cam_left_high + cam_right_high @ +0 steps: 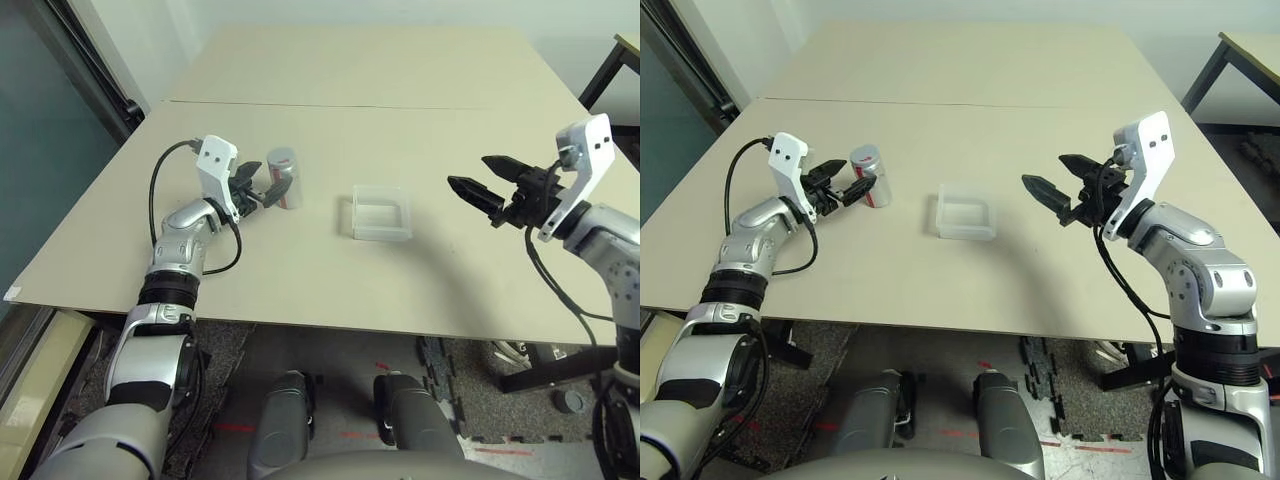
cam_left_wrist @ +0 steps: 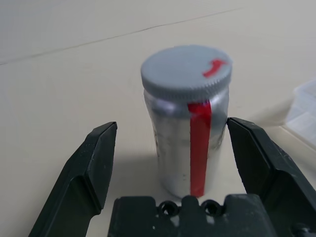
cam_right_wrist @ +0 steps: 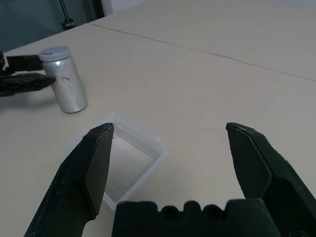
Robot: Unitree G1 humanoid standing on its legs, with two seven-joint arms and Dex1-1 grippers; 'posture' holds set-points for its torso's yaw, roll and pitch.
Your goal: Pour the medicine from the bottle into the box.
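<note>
On the left of the counter point(image 1: 400, 280), the left end effector point(image 1: 262, 192) sits low over the surface with its two black fingers point(image 2: 94, 163) spread apart, one on each side of the bottle point(image 1: 283, 178). In the left wrist view there is a clear gap between the left finger and the bottle, while the other finger lies just beside the bottle's wall; whether it touches cannot be told. There is one bottle, standing upright on the counter: a silver-grey cylinder with a red strip running down its side and a round grey cap point(image 2: 186, 72), still on, with a small red mark on top.

To the right of the bottle, near the middle of the counter and well apart from it, lies one box point(image 1: 381, 213): shallow, square, clear plastic, open at the top. Its inside looks pale and bare, and no pellet can be made out in it.

Further right, the right end effector point(image 1: 482, 186) hangs above the counter, clear of the surface, its two black fingers point(image 3: 89, 168) held wide apart with nothing between them, pointing toward the box. In the right wrist view the box lies beyond the fingertips and the bottle stands farther off, flanked by the left end effector's dark fingers.

A seam line point(image 1: 400, 105) crosses the counter behind the objects.
</note>
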